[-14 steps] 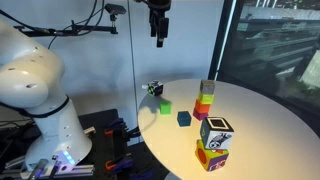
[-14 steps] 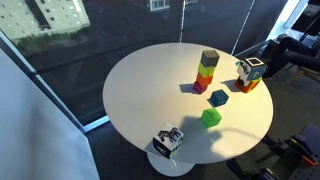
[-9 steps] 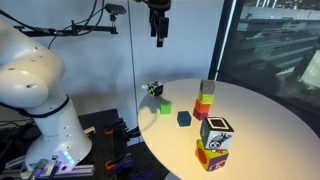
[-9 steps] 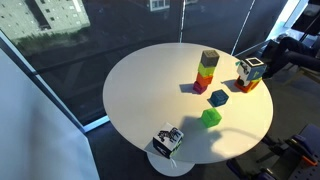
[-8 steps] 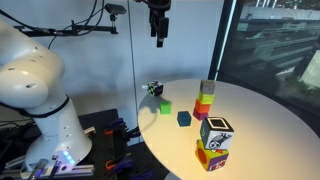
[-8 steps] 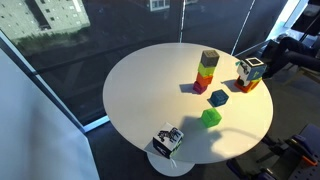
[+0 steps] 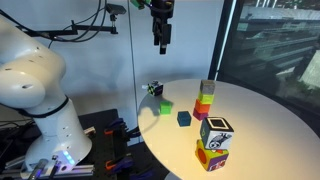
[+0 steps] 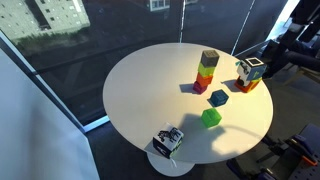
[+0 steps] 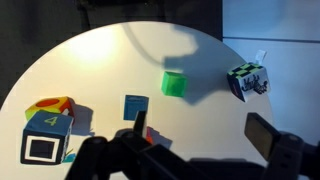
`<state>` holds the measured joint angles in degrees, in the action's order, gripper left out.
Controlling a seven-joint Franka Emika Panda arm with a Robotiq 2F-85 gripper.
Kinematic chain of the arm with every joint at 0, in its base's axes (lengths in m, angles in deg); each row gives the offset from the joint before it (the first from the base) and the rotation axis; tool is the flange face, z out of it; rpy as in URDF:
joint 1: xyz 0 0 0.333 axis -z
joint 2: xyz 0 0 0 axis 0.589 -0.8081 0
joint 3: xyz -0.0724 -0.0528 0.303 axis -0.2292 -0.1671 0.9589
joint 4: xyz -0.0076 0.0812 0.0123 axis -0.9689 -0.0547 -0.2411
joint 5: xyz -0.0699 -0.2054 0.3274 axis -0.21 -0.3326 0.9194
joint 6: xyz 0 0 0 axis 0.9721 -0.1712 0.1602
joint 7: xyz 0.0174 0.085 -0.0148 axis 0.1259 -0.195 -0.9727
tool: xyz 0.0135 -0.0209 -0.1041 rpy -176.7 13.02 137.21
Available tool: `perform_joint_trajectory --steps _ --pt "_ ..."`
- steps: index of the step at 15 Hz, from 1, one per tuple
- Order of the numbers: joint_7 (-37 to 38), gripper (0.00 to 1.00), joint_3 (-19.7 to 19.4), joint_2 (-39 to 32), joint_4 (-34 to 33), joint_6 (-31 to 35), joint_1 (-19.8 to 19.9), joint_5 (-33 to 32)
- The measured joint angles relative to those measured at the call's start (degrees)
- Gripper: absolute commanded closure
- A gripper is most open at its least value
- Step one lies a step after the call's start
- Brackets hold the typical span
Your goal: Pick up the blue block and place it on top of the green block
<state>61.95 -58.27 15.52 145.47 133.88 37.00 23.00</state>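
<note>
The blue block (image 7: 184, 118) lies on the round white table (image 7: 262, 118), just beside the green block (image 7: 165, 107). Both also show in an exterior view, blue (image 8: 219, 97) and green (image 8: 211, 118), and in the wrist view, blue (image 9: 135, 106) and green (image 9: 175, 84). My gripper (image 7: 160, 43) hangs high above the table's near-robot edge, well above both blocks. In the wrist view the gripper (image 9: 200, 135) is open and empty, with one finger (image 9: 140, 124) near the blue block's image.
A stack of several coloured blocks (image 7: 206, 97) stands behind the blue block. Two larger patterned cubes (image 7: 214, 143) are stacked near the table edge. A small dark cube with white and green marks (image 7: 153, 89) sits at the rim. The robot base (image 7: 35, 90) and glass walls are close by.
My gripper has shifted slightly to the right and a little lower. The blocks have not moved.
</note>
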Motion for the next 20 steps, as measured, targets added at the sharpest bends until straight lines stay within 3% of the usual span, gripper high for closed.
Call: perform_joint_trajectory --steps 12,20 --pt "11.8 0.00 3.6 -11.9 6.5 23.2 0.8 -7.5" --pt "13.3 0.00 3.1 -20.0 6.7 29.6 2.3 -11.1"
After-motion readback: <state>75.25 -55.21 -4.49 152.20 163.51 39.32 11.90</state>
